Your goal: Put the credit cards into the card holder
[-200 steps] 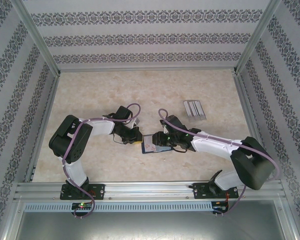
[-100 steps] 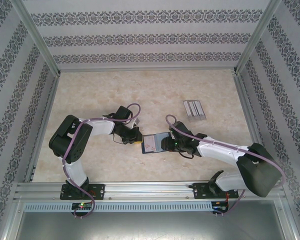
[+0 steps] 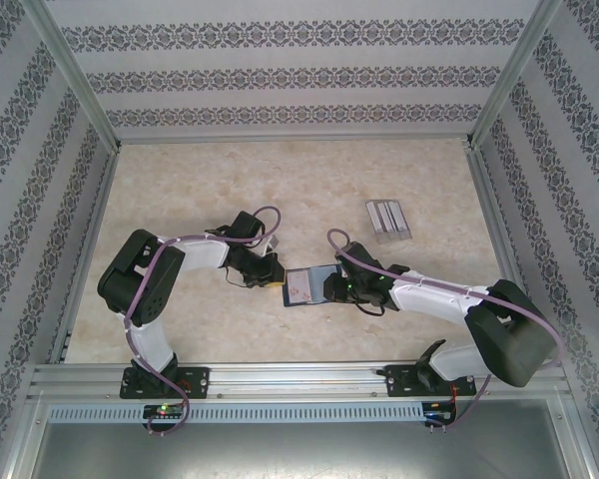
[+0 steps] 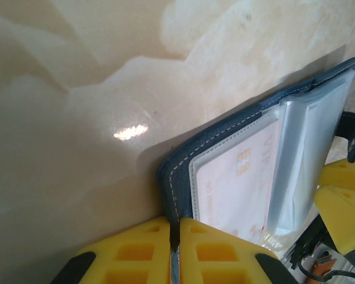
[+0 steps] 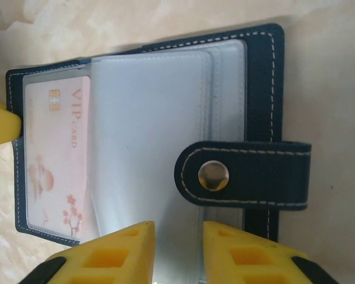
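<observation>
The navy card holder [image 3: 304, 286] lies open mid-table, its clear sleeves [image 5: 148, 136] fanned out. A pale pink VIP card [image 5: 53, 160] sits in the first sleeve. My left gripper [image 3: 278, 278] is shut on the holder's left cover edge [image 4: 180, 163], the yellow fingers [image 4: 136, 254] pinching the navy cover. My right gripper [image 3: 332, 287] stands open at the holder's right side, fingers [image 5: 115, 254] apart over the edge of the sleeves, just below the clasp strap [image 5: 248, 177] with its metal snap. No red, black or dark grey card can be seen loose.
A clear slotted rack [image 3: 387, 218] lies at the back right of the marbled table. Metal frame rails [image 3: 280, 377] run along the near edge, and patterned walls enclose the other sides.
The right gripper has drawn back to the right off the top of the holder, uncovering its sleeves. The left gripper has kept its hold and place.
</observation>
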Motion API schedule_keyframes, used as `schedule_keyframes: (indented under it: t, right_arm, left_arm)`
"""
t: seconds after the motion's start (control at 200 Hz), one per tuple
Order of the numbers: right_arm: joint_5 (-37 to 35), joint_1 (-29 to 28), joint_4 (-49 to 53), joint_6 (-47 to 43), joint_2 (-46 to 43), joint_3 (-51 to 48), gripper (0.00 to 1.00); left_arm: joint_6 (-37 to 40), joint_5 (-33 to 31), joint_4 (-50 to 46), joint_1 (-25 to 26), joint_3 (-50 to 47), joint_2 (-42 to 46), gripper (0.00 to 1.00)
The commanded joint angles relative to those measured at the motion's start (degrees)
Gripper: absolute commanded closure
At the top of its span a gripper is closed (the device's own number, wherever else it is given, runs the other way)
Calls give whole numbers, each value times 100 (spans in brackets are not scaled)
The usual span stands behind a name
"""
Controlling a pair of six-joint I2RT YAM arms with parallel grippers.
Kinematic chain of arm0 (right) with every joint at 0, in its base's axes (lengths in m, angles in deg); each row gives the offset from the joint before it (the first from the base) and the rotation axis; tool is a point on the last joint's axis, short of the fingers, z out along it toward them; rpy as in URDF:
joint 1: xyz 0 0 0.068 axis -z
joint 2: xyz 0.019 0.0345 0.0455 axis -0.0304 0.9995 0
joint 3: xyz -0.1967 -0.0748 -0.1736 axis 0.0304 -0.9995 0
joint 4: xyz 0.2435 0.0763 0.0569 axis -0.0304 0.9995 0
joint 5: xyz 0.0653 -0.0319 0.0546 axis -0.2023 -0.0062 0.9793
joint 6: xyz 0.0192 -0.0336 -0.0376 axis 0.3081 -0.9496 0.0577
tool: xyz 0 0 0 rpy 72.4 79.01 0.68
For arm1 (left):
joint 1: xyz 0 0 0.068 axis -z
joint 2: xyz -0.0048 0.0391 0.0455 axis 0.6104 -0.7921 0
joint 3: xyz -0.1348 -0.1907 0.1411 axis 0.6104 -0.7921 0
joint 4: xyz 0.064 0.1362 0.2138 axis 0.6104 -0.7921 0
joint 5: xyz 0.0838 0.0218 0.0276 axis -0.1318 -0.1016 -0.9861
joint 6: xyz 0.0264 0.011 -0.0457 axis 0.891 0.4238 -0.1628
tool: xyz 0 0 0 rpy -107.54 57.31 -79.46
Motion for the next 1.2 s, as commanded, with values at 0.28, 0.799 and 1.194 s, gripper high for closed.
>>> schedule_keyframes:
  t: [0.28,0.799,1.194]
  right_arm:
    - [-34,-80,48,-50,-32,167,77]
    - [-491,-15,511,-316,-501,122,78]
    - [-10,-53,154,-346,-122,252,69]
  left_arm:
    - [83,18,-195,50,139,-49,89]
    - [124,106,-302,44,194,-51,73]
    - [55,116,-222,41,148,30,73]
